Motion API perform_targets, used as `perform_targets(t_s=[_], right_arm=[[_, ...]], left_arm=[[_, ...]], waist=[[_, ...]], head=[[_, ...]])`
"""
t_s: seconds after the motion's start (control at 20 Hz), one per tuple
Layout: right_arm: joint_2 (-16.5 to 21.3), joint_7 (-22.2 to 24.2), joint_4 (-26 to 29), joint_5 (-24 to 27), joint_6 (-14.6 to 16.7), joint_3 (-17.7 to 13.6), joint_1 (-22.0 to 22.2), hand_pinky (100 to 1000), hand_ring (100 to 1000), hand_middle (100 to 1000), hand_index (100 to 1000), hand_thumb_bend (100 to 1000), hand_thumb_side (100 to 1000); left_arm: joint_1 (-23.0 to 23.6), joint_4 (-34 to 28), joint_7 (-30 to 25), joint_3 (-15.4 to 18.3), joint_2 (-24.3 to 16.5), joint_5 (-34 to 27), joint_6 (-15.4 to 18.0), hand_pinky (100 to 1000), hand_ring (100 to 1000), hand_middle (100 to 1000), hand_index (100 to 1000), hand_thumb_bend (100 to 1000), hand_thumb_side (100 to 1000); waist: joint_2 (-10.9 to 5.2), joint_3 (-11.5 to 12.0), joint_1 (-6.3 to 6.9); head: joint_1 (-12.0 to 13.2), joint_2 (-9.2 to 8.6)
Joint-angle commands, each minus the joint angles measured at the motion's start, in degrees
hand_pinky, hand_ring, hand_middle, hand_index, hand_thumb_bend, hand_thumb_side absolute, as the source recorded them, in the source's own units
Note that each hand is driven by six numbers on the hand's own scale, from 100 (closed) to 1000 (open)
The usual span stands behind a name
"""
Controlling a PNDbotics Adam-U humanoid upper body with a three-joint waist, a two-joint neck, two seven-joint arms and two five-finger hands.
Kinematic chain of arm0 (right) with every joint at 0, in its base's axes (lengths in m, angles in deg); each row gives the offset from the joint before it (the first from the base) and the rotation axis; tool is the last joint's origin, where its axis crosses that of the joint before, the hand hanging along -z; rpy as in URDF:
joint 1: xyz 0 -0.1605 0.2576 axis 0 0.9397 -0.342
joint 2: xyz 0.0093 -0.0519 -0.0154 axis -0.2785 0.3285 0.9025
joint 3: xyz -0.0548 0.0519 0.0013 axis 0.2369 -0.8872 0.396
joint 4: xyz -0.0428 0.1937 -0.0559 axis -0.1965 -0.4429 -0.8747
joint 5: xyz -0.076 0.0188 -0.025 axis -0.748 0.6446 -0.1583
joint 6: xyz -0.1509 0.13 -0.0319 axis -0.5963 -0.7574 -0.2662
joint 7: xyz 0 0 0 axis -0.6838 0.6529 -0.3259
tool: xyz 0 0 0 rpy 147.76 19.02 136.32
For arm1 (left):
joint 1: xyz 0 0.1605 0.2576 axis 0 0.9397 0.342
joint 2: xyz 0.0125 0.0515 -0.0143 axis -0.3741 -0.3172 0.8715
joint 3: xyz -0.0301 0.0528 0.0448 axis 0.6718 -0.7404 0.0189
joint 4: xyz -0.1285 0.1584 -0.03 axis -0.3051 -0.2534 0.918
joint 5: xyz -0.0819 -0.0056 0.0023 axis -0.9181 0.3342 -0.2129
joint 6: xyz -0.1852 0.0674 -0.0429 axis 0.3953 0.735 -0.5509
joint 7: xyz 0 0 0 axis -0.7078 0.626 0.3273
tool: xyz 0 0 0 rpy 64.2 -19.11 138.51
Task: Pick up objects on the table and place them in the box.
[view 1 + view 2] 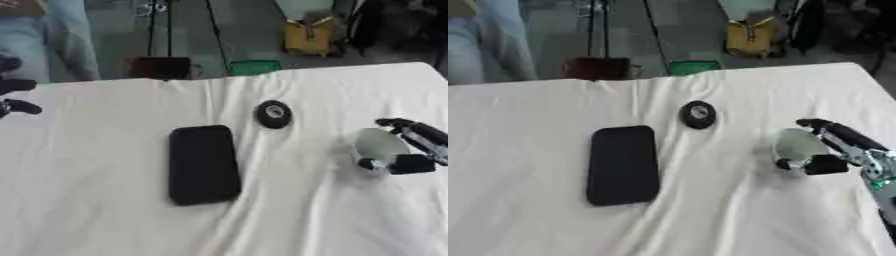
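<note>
A pale, roundish object lies on the white-draped table, toward its right side, and the right robot hand is open around it: one dark finger reaches over the far edge while the thumb sits at the near edge, so the thing is between them. It looks like a cup or a small bowl, though I would not swear to which from where it lies. It seems to rest on the cloth, so I take this for the moment before a grasp, with the lift yet to come.

Near the middle of the table a small black round piece stands by itself, and just in front of it, to the left, a black tray lies flat. Both sit well apart from the hand, likely waiting their turn.

The left robot hand shows only as dark fingers at the left edge, off the work; I cannot tell how they are set.

No box shows on the table.
</note>
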Motion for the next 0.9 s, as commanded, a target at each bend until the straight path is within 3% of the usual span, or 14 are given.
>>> perform_targets(t_s=[0.05, 0.25, 0.55, 0.9], right_arm=[[2.43, -1.11, 1.15, -1.79, -0.02, -0.05, -0.51, 762, 774, 921, 991, 484, 426], [2.42, -2.01, 1.37, -2.53, -0.28, 0.05, -0.54, 738, 754, 913, 989, 438, 391], [2.47, -3.11, 2.4, -2.83, 0.36, 0.18, -0.59, 733, 749, 907, 986, 459, 408], [3.71, -4.01, 9.91, -2.54, 3.01, 1.43, -1.72, 731, 750, 906, 987, 475, 410]], left_arm=[[-0.69, -1.05, -0.14, 0.11, -0.88, -0.23, -0.01, 638, 781, 832, 896, 178, 936], [-0.67, -1.05, -0.17, 0.12, -0.88, -0.3, -0.01, 638, 781, 832, 896, 178, 937], [-0.68, -1.07, -0.21, 0.12, -0.91, -0.35, -0.01, 638, 780, 832, 896, 178, 937], [-0.68, -1.09, -0.3, 0.05, -1.01, -0.41, -0.02, 638, 781, 832, 897, 178, 937]], waist=[[-0.51, 0.03, -0.11], [-0.51, 0.04, -0.12], [-0.5, 0.03, -0.1], [-0.63, 0.04, -0.16]], head=[[-0.11, 0.21], [-0.1, 0.2], [-0.05, 0.2], [-0.09, 0.19]])
